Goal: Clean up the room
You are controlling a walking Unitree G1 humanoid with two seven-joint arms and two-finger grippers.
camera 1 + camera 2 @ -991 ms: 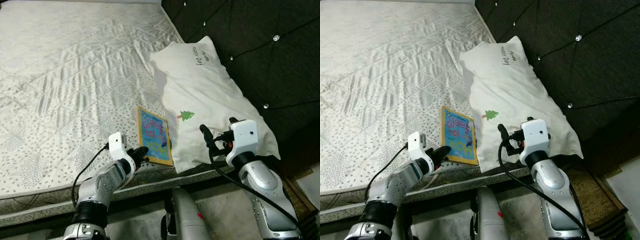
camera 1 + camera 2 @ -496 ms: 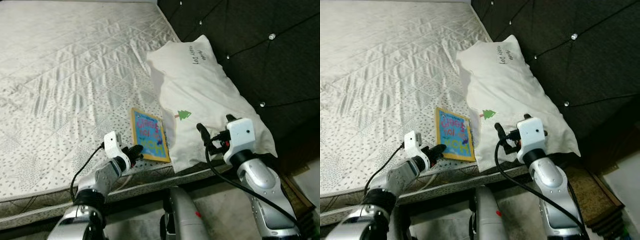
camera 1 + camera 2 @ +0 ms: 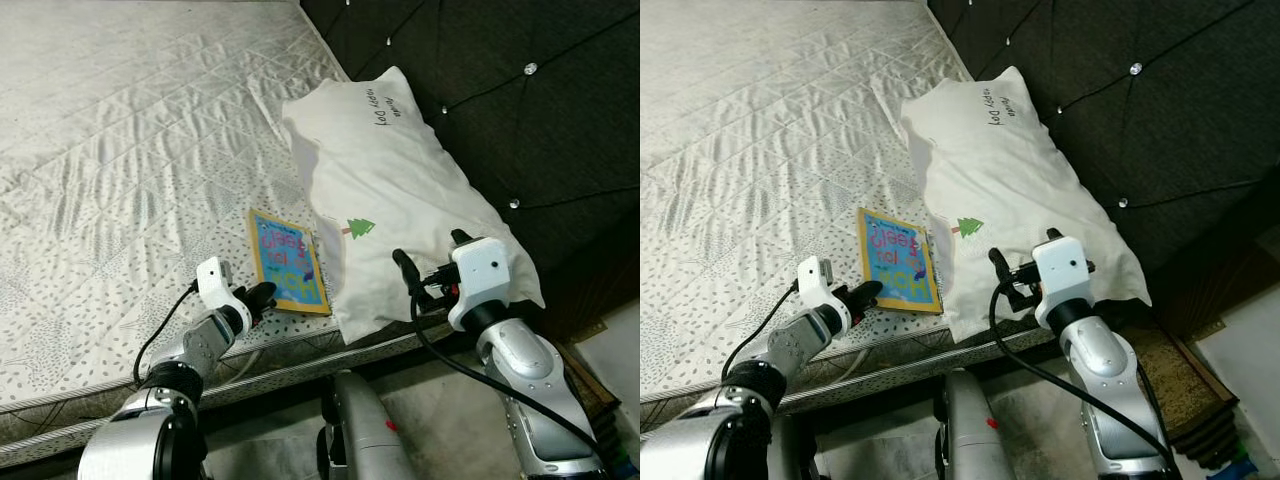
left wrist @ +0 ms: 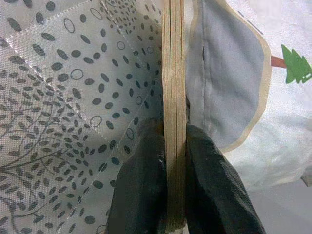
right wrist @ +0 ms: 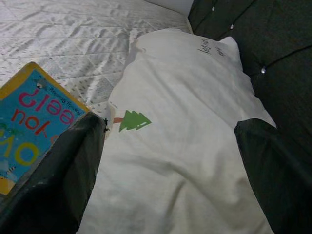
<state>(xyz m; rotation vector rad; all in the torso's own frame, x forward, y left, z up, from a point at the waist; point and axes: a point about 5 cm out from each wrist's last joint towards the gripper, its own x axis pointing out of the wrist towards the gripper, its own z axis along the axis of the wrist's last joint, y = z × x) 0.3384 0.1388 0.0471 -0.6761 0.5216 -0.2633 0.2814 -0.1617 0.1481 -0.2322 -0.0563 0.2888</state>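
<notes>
So the thin blue picture book with the yellow border [image 3: 288, 261] is held tilted up near the front edge of the white quilted mattress [image 3: 120, 150], just beside the white pillow with a small green tree print [image 3: 400, 190]. My left gripper [image 4: 174, 165] is clamped on the book's near edge. My right gripper [image 5: 165, 161] hovers over the pillow's front end, fingers spread wide apart.

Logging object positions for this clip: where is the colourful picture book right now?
The thin blue, yellow-edged picture book is held tilted up near the quilted mattress's front edge, beside the white pillow, its near edge pinched by the left gripper.
</notes>
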